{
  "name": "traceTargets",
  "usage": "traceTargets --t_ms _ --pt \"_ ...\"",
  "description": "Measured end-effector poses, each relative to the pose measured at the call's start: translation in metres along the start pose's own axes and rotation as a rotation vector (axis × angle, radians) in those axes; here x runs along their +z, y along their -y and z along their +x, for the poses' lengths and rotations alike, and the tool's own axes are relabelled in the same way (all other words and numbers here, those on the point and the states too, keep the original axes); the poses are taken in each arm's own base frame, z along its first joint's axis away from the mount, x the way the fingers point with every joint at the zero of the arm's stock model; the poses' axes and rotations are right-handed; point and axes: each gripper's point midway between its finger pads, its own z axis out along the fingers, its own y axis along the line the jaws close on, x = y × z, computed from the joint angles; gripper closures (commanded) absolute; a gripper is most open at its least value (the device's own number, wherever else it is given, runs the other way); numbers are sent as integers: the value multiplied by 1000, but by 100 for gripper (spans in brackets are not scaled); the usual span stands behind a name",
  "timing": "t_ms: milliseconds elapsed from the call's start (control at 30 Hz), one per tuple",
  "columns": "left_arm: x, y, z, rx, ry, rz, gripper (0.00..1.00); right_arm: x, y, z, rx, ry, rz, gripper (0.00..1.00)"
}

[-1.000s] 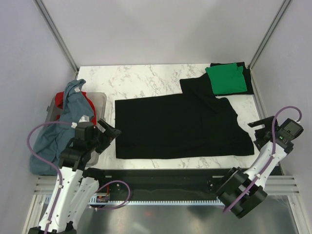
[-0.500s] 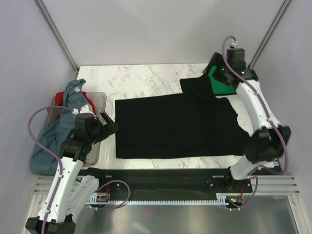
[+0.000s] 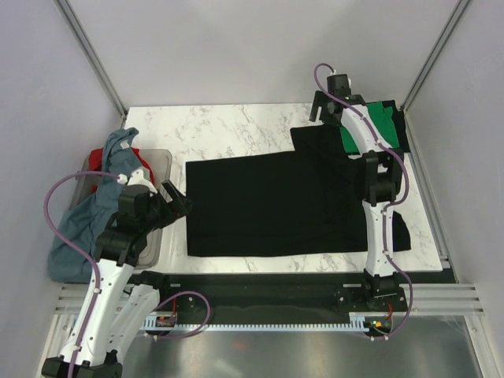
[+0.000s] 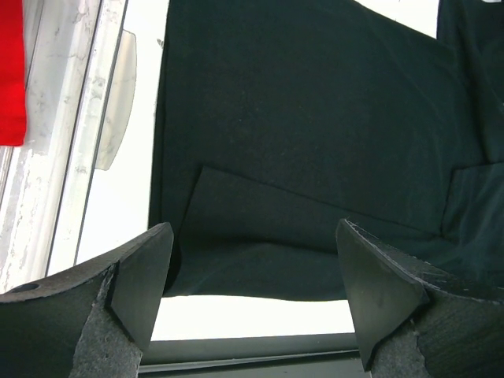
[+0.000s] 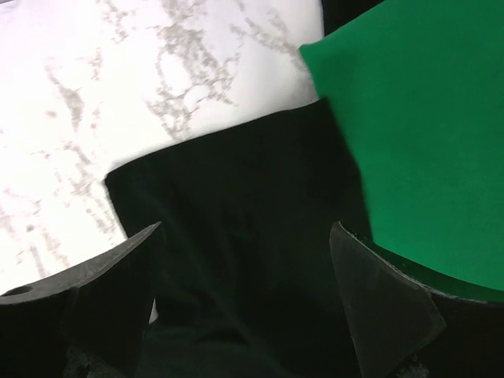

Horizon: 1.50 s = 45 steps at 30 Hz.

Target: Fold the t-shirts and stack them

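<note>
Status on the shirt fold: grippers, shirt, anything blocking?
Left gripper open, at black t-shirt left edge. Right gripper open, over its far sleeve beside folded green t-shirt. Nothing held; no obstruction seen.

left gripper (image 3: 176, 206): jaws spread, arm bent near base | right gripper (image 3: 321, 110): jaws spread, arm stretched far

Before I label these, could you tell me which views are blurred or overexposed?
Top view: sharp, evenly lit, though the black shirt shows almost no detail. Left wrist: table blown out white. Right wrist: soft, table veins and green shirt edge smeared.
</note>
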Motion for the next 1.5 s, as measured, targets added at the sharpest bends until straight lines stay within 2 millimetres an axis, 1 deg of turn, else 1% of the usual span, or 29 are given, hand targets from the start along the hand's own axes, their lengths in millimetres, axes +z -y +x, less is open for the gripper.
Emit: traceTargets --t_ms 100,167,233,300,333,467,533,667,833,900,1000,1100,1367,1500 --pt "1 0 1 3 -4 1 9 6 7 -2 -28 13 32 9" --pt "1 0 1 3 -7 1 10 9 10 -9 -41 36 48 10" --pt "2 0 2 4 -9 2 10 13 14 -16 -44 61 59 12" --pt "2 1 1 4 -8 3 10 17 15 -18 -45 73 60 14" --pt "2 1 1 4 -8 4 10 21 17 -18 -44 76 62 16" --pt "3 2 0 4 -3 7 11 40 25 -14 -42 78 73 19" --pt "3 2 0 4 -3 7 11 50 30 -9 -43 69 82 23" --pt "3 1 0 5 -5 6 11 64 37 0 -44 55 93 27" --pt "3 2 0 4 -5 7 11 67 38 1 -44 55 93 36" --pt "3 2 0 5 -5 7 11 67 37 -1 -42 62 87 41" --pt "3 2 0 5 -4 7 12 68 35 -2 -42 65 78 52" --pt "3 2 0 5 -4 7 12 68 34 -3 -40 70 73 57" --pt "3 2 0 5 -3 8 12 68 38 -4 -52 74 92 57" --pt "3 2 0 5 -3 9 12 74 43 -1 -69 76 119 57"
